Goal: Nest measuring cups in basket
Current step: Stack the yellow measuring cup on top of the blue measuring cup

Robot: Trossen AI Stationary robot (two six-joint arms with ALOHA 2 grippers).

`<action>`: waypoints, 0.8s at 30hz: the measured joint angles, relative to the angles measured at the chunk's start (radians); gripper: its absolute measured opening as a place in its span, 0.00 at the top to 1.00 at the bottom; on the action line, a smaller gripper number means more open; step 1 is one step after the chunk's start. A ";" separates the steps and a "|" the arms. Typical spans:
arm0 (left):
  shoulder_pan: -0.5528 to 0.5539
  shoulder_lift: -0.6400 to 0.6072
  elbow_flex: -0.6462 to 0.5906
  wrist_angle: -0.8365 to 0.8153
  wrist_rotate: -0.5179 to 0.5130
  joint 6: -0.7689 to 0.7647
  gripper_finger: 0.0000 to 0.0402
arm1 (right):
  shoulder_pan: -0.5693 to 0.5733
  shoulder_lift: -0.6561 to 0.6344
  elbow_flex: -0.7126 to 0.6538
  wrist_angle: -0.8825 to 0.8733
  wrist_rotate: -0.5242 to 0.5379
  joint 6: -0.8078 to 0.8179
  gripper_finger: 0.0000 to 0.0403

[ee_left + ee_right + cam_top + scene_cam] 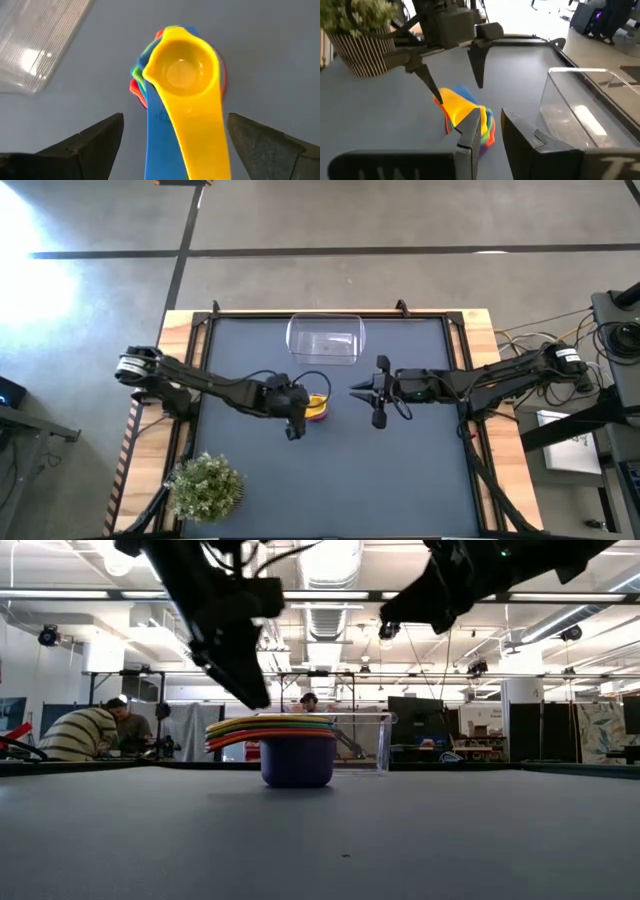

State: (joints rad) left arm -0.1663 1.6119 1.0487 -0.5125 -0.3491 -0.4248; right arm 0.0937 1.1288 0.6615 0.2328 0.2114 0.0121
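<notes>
The measuring cups (318,407) stand nested in one stack on the dark table mat, the yellow cup (182,70) on top and a purple bowl (297,762) at the bottom. Their handles (185,145) point toward my left gripper (298,408). That gripper is wide open and hovers just above the handles, one finger (100,142) on each side, touching nothing. The clear basket (325,340) stands empty at the far middle of the table. My right gripper (358,390) is open and empty in the air, right of the stack.
A small green potted plant (205,485) stands at the near left corner. The mat (400,480) is bare on the near and right sides. People sit at desks in the room behind the table (85,735).
</notes>
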 joint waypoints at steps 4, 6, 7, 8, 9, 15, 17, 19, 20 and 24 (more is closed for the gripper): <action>0.014 0.038 0.018 -0.050 0.008 -0.015 0.16 | 0.000 0.008 0.002 0.002 -0.001 0.000 0.84; 0.020 0.049 0.018 -0.055 0.045 -0.015 0.16 | 0.000 0.018 0.004 0.015 -0.001 0.004 0.84; 0.023 0.054 0.017 -0.052 0.067 -0.013 0.16 | 0.000 0.018 0.003 0.011 -0.001 0.005 0.84; 0.025 0.057 0.017 -0.041 0.086 -0.010 0.16 | 0.000 0.018 0.002 0.008 -0.001 0.006 0.84; 0.025 0.061 0.017 -0.038 0.095 -0.008 0.16 | 0.000 0.022 0.002 0.014 0.000 0.006 0.83; 0.025 0.056 0.017 -0.054 0.100 -0.004 0.16 | 0.000 0.026 0.002 0.020 0.000 0.021 0.83; 0.025 0.046 0.017 -0.052 0.100 -0.004 0.16 | 0.000 0.026 0.002 0.019 0.000 0.021 0.83; 0.024 0.036 0.017 -0.052 0.100 -0.004 0.16 | 0.000 0.026 0.002 0.020 0.000 0.021 0.83; 0.024 0.030 0.017 -0.052 0.100 -0.004 0.16 | 0.000 0.026 0.002 0.020 0.000 0.021 0.83; 0.023 0.007 0.017 -0.045 0.099 -0.023 0.16 | 0.000 0.026 0.002 0.019 0.000 0.022 0.83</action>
State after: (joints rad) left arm -0.1435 1.6191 1.0657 -0.5573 -0.2498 -0.4478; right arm 0.0937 1.1549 0.6640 0.2520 0.2111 0.0338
